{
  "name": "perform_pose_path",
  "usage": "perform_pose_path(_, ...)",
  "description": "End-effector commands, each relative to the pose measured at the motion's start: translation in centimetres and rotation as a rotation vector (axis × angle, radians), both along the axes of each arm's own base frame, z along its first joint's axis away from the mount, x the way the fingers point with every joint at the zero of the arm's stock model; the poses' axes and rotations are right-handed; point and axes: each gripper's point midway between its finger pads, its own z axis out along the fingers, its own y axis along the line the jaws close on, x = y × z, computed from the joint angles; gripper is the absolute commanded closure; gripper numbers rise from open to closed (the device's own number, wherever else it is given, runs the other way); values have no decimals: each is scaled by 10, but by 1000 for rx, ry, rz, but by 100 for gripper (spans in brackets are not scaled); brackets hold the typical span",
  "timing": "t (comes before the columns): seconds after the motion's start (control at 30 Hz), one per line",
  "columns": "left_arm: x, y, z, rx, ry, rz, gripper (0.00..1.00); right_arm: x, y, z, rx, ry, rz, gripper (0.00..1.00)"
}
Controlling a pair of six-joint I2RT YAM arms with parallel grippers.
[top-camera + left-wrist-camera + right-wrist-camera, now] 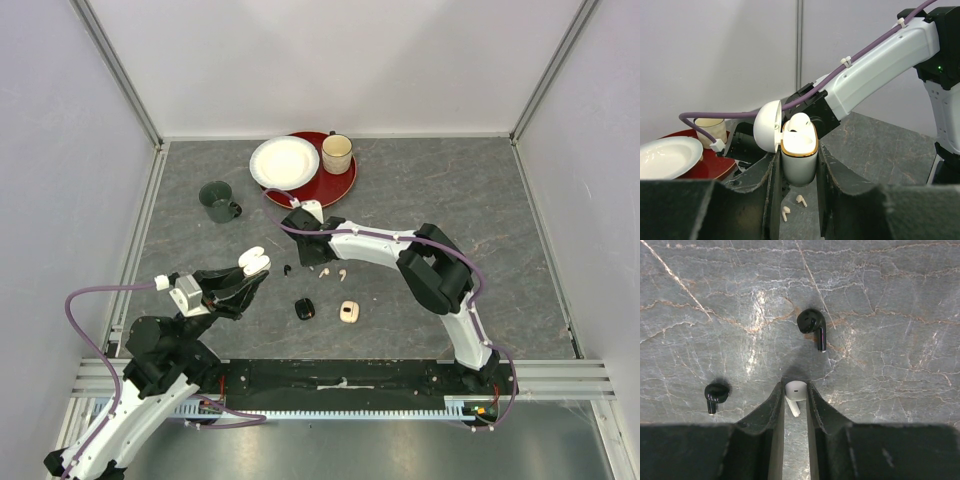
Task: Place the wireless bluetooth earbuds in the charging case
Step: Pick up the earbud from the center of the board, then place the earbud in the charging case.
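My left gripper [797, 161] is shut on a white charging case [799, 159] with a gold rim, held upright off the table, its lid [766, 126] hinged open to the left. One white earbud [800, 121] sits in the case. My right gripper [794, 388] points down at the table and is shut on another white earbud [795, 390], head pinched, stem towards the camera. Two black earbuds [813, 326] [715, 394] lie near it. Two pinkish-beige earbuds [801, 200] [785, 213] lie on the table near the right gripper. From above, the case [255, 262] is left of the right gripper [304, 255].
A closed black case [304, 309] and a pinkish case [348, 313] lie near the front. At the back, a red tray [335, 185] carries a white plate [284, 162] and a beige cup [337, 153]. A green mug [217, 200] stands left.
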Motion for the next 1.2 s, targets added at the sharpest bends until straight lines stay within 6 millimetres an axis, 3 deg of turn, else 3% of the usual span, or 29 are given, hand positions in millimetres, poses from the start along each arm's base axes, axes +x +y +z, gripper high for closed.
perform_pose_path(0.0, -12, 16, 28, -68, -81, 25, 98, 1, 5, 43, 94, -49, 1, 93)
perform_pose_path(0.03, -12, 16, 28, -72, -79, 25, 98, -1, 3, 45, 104, -52, 1, 93)
perform_pose_path(0.07, -11, 17, 28, -75, -75, 29, 98, 1, 7, 66, 162, -88, -9, 94)
perform_pose_path(0.13, -11, 17, 29, -84, -73, 34, 98, -3, 1, 72, 191, -105, -22, 95)
perform_pose_path(0.17, -10, 18, 28, -89, -69, 38, 98, 1, 2, 97, 257, -161, -44, 95)
perform_pose_path(0.23, -9, 18, 29, -101, -71, 39, 98, -3, -7, 104, 289, -190, -68, 97)
perform_pose_path(0.27, -8, 18, 28, -109, -64, 44, 98, 0, -6, 132, 367, -247, -82, 97)
perform_pose_path(0.3, -7, 19, 30, -117, -68, 45, 98, -2, -7, 141, 411, -262, -95, 97)
perform_pose_path(0.33, -7, 18, 29, -122, -65, 42, 98, -6, -13, 138, 424, -262, -105, 97)
perform_pose_path(0.37, -5, 18, 27, -124, -61, 47, 98, -6, -13, 166, 506, -309, -111, 97)
perform_pose_path(0.4, -5, 18, 29, -133, -65, 48, 98, -11, -20, 162, 525, -308, -134, 98)
perform_pose_path(0.43, -5, 18, 29, -140, -62, 45, 98, -10, -19, 176, 583, -340, -141, 98)
perform_pose_path(0.47, -4, 17, 27, -142, -60, 45, 98, -14, -23, 200, 647, -376, -144, 99)
perform_pose_path(0.5, -3, 16, 26, -143, -57, 44, 98, -18, -29, 199, 669, -382, -156, 100)
perform_pose_path(0.57, -1, 16, 25, -155, -52, 46, 98, -22, -36, 233, 769, -448, -164, 100)
perform_pose_path(0.6, -1, 16, 25, -157, -51, 45, 98, -27, -41, 233, 782, -461, -170, 100)
perform_pose_path(0.67, 0, 15, 24, -166, -47, 45, 98, -35, -48, 267, 883, -521, -158, 100)
perform_pose_path(0.7, 1, 14, 23, -164, -46, 44, 98, -40, -50, 269, 900, -532, -149, 100)
perform_pose_path(0.73, 2, 14, 23, -167, -43, 42, 98, -44, -56, 291, 953, -581, -145, 100)
perform_pose_path(0.8, 3, 12, 22, -167, -43, 38, 98, -55, -56, 304, 994, -618, -111, 100)
perform_pose_path(0.83, 5, 10, 19, -161, -33, 36, 98, -59, -59, 323, 1033, -666, -90, 100)
perform_pose_path(0.93, 6, 5, 19, -155, -34, 22, 98, -75, -60, 351, 1099, -746, -40, 100)
perform_pose_path(1.17, 9, -7, 15, -131, -42, -18, 98, -105, -45, 387, 1180, -825, 105, 100)
